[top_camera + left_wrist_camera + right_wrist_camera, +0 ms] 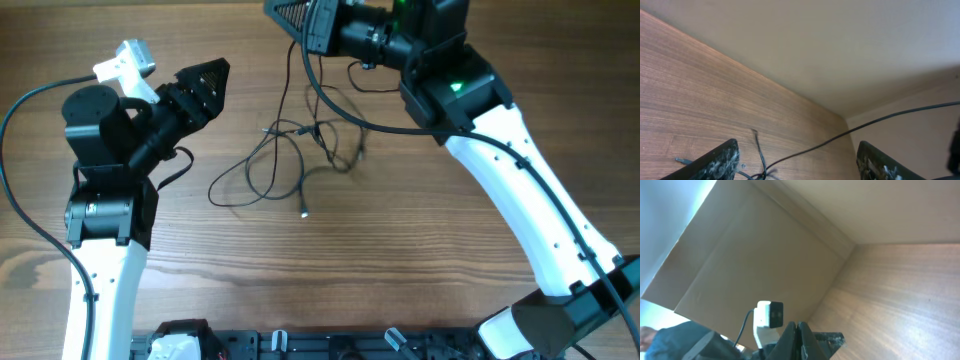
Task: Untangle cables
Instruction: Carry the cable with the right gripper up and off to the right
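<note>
The cables (300, 150) lie in loose black loops on the middle of the wooden table (420, 260). They have a small knot (322, 135) and a plug end (304, 212). My left gripper (216, 86) hovers left of them, jaws wide open with nothing between them. In the left wrist view it (797, 147) frames the knot (762, 174), and one taut strand (865, 125) climbs to the right. My right gripper (280, 15) is raised at the far edge with its jaws pressed together (796, 327). Two strands (285, 85) rise to it, but the pinch itself is hidden.
The left arm's white wrist camera (125, 60) shows beside the right jaws (770, 315). The right arm (520, 170) slants across the right side. A black rail (300, 345) runs along the near edge. A beige wall (840, 50) stands behind the table.
</note>
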`<state>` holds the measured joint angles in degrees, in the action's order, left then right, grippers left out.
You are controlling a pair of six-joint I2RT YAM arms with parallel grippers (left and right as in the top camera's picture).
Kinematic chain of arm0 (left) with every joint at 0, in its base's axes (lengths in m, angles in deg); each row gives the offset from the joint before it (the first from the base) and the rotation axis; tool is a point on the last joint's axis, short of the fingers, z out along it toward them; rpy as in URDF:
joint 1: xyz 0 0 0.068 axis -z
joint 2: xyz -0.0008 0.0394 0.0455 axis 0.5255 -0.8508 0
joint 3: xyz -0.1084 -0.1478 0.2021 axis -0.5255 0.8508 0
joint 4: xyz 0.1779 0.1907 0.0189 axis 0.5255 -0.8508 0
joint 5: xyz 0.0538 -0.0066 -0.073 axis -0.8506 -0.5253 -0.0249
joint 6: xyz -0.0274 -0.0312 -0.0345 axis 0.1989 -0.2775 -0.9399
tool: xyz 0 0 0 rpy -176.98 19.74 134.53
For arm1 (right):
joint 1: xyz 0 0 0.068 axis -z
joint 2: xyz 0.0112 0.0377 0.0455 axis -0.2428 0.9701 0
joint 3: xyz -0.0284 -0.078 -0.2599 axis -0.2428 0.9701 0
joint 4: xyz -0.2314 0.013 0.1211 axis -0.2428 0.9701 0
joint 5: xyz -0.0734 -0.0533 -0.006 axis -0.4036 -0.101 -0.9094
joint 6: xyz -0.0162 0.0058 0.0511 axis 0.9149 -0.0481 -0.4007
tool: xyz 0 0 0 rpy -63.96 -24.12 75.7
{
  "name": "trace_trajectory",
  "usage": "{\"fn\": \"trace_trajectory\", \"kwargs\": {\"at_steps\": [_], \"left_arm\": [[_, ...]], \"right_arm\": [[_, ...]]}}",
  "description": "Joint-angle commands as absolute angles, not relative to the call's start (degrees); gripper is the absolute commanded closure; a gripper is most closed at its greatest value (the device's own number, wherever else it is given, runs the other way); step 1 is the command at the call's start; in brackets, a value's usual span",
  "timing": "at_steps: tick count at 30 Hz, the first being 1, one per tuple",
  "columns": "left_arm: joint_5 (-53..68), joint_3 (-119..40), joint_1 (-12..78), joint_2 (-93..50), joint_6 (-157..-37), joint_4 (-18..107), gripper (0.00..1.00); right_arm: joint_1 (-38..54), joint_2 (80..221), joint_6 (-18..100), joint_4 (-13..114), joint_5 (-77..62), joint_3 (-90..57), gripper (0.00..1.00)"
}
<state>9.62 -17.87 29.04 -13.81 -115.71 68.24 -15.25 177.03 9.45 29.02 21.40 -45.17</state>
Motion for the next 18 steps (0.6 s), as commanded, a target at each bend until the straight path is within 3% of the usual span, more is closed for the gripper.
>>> {"fn": "trace_trajectory", "kwargs": {"at_steps": [1,6,12,18], "left_arm": [[9.2,-18.4,28.8,-13.8,-115.2,68.0,0.23],[9.2,-18.4,28.8,-13.8,-115.2,67.2,0.22],[9.2,-18.4,28.8,-13.8,-115.2,66.3,0.21],[9.2,-18.4,28.8,-13.8,-115.2,64.8,0.2]], "right_arm": [[-14.5,174.9,13.5,30.1,19.8,-49.1,0.95],[-14.4,174.2,22.1,41.0,9.6,-50.4,0.96],[-14.3,174.3,28.1,55.9,-27.4,-50.4,0.95],[-13.7,174.2,28.7,58.7,-28.0,-50.4,0.96]]}}
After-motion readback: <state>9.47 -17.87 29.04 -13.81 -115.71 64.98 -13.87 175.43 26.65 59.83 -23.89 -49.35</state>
